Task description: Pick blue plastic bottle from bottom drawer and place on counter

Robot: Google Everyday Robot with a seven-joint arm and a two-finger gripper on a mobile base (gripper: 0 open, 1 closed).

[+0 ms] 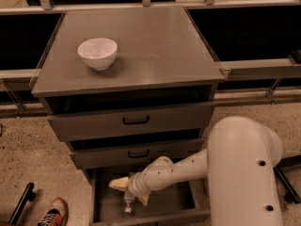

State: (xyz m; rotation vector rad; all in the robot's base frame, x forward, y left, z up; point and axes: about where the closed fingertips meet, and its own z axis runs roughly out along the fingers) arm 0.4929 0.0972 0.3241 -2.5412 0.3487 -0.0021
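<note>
The blue plastic bottle (128,203) lies in the open bottom drawer (162,206), its cap end towards the front and its upper end hidden under my wrist. My gripper (130,192) reaches down into the drawer right over the bottle. It is open, with one beige fingertip (118,183) to the left of the bottle and the other to its right. The bottle still rests on the drawer floor. The counter (155,46) is the grey top of the cabinet, far above the gripper.
A white bowl (97,53) stands on the counter's left part. Two upper drawers with black handles (136,120) are slightly ajar above the gripper. A red shoe (52,212) and a black bar (21,203) are on the floor at the left. My arm's big white elbow (242,168) fills the lower right.
</note>
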